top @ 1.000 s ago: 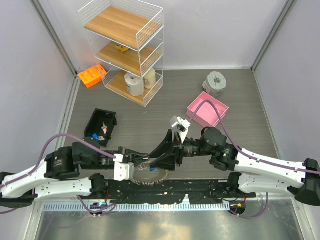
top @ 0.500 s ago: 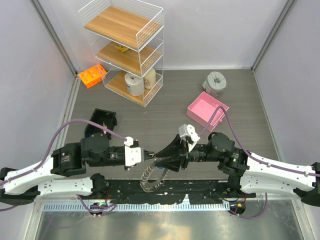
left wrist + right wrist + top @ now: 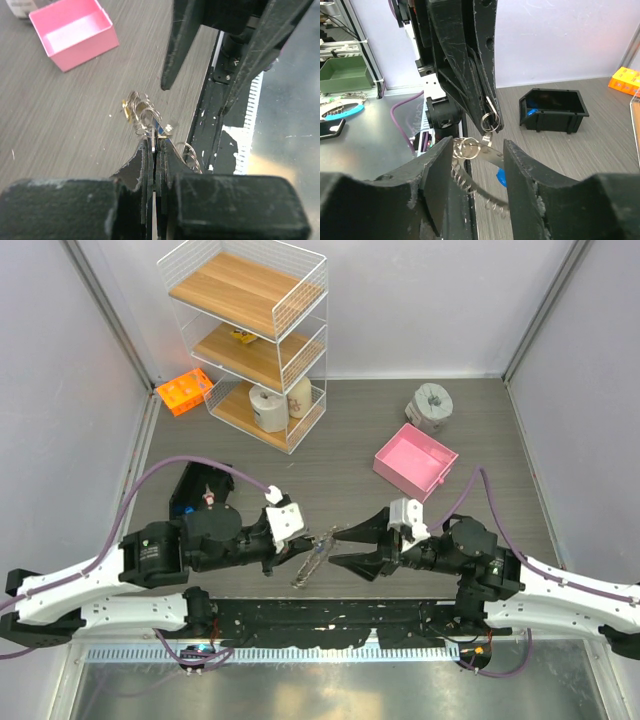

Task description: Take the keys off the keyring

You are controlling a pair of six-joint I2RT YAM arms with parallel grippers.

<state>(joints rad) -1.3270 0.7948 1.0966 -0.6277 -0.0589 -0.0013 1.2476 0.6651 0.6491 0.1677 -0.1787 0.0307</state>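
Note:
My left gripper [image 3: 300,544] is shut on the keyring [image 3: 312,563], a silvery coiled loop that hangs from its tips above the table's near middle. In the left wrist view the shut left gripper [image 3: 153,142] pinches the keyring [image 3: 145,117]. The keys hang there, one with a yellow head [image 3: 127,108] and one with a blue head [image 3: 163,131]. My right gripper [image 3: 336,548] faces it from the right, open. In the right wrist view the right gripper [image 3: 476,146] straddles the keyring [image 3: 470,150] without closing on it. A blue key [image 3: 501,176] hangs just below.
A pink box [image 3: 415,462] lies behind the right arm and a grey tape roll [image 3: 432,402] beyond it. A black bin [image 3: 200,485] sits at the left. A wire shelf [image 3: 250,335] and an orange rack [image 3: 183,390] stand at the back left.
Both grippers have moved away from the near edge toward the table's middle. The left one carried the keyring slightly right. The right jaws narrowed slightly around the ring.

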